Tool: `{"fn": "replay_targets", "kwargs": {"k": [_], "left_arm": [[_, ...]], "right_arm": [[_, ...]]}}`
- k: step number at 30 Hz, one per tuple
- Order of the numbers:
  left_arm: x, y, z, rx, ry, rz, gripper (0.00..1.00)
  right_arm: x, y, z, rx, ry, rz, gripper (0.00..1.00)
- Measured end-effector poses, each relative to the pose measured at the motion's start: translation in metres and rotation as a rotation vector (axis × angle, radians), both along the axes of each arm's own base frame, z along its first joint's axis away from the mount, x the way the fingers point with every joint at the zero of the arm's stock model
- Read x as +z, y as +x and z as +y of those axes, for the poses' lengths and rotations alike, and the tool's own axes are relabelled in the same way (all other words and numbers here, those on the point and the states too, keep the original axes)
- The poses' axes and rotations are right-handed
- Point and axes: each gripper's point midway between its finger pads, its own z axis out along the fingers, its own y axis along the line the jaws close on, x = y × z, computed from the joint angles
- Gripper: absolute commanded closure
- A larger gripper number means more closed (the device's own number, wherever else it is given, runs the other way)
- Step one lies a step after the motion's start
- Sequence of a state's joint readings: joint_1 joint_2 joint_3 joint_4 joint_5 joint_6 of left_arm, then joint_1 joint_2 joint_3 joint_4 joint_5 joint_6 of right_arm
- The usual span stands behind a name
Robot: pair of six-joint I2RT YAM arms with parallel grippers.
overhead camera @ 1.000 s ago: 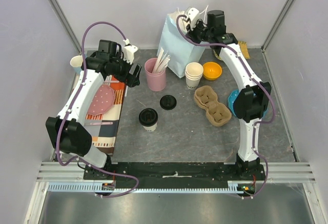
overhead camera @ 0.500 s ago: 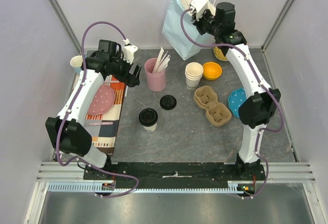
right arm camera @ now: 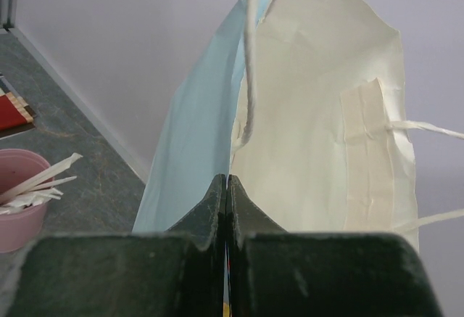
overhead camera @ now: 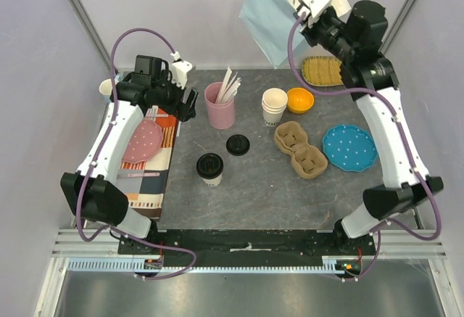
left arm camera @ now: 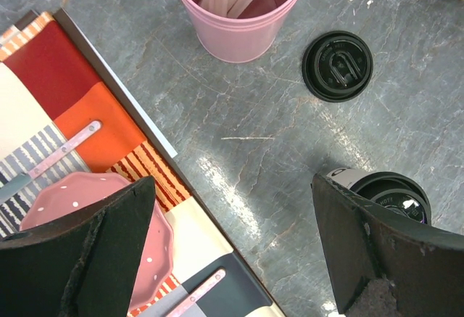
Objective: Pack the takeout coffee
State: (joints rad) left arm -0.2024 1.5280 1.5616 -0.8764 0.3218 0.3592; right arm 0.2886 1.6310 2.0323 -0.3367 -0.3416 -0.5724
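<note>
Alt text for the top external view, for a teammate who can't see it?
The right tool is shut on the pale blue paper bag, holding it in the air at the far side of the table. The lidded takeout coffee stands untouched near the front, and the open left tool hovers beside a pink cup of stirrers.

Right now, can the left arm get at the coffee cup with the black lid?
Probably yes. The left gripper is open, and the lidded cup stands alone on the bare table close by, with nothing between them.
</note>
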Motion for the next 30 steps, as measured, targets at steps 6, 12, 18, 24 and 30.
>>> {"fn": "replay_targets", "kwargs": {"k": [6,12,18,24,30], "left_arm": [[0.020,-0.003,0.002,0.004,-0.009,-0.065,0.05],[0.032,-0.008,0.002,0.004,-0.018,-0.100,0.05],[0.028,-0.010,-0.001,0.001,-0.036,-0.090,0.05],[0.019,-0.013,-0.003,-0.007,-0.046,-0.068,0.05],[0.019,-0.010,-0.004,-0.009,-0.053,-0.078,0.06]], "right_arm": [[0.009,-0.072,-0.009,0.030,-0.007,0.018,1.00],[0.003,-0.142,-0.013,0.077,0.005,0.048,1.00],[-0.006,-0.189,-0.019,0.127,0.061,0.107,1.00],[-0.057,-0.219,-0.019,0.156,0.068,0.291,1.00],[-0.096,-0.244,-0.006,0.225,0.079,0.467,1.00]]}}
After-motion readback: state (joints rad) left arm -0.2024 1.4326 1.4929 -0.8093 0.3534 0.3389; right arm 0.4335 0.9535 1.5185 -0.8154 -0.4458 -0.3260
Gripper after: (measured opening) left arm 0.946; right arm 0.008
